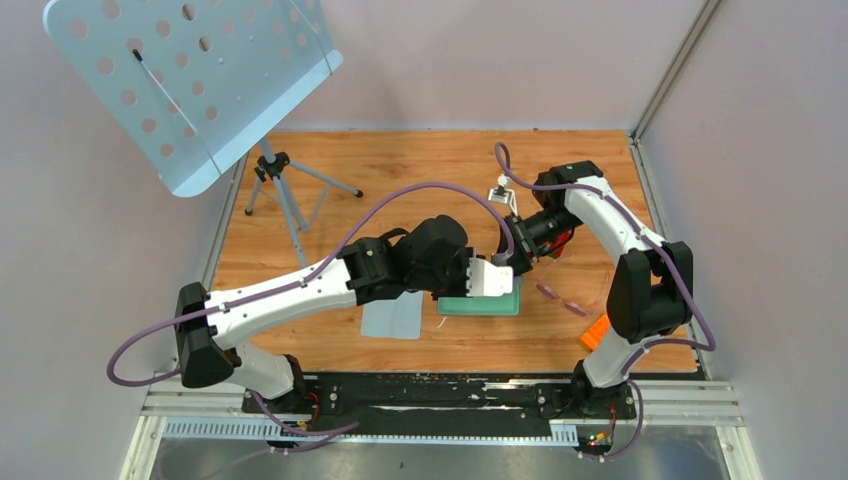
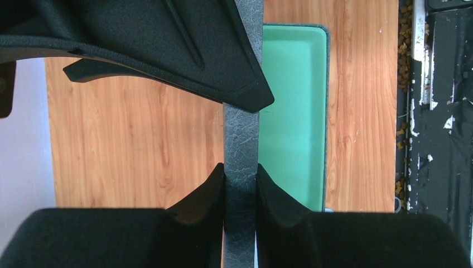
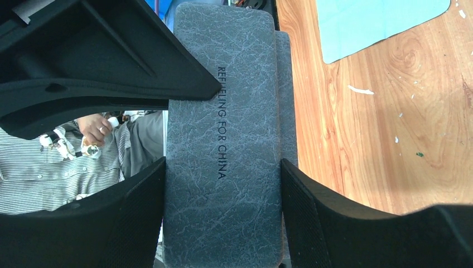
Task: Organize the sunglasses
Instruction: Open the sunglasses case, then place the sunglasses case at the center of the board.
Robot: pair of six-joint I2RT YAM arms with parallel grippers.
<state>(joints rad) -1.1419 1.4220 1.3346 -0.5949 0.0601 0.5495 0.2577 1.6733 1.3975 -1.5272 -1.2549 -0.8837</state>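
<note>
Two arms on one lid, sunglasses (image 1: 560, 298) lying outside.
Near the worktop's (image 1: 420, 170) near edge lies a pale cloth (image 1: 393, 315); just right of it the grey case (image 3: 223, 84) is held open above the table. The left gripper (image 2: 240, 170) pinches the raised lid's thin edge; the right gripper (image 3: 222, 163) spans its width, pads on both sides. The sunglasses lie right of the case, apart. Uneven pulling could twist the case in the grippers. Pale walls; a music stand (image 1: 190, 80) at the far left corner.

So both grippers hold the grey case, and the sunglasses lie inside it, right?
No. The sunglasses lie on the table, not inside the case; the top view shows this. The left gripper and right gripper do hold the case.
</note>
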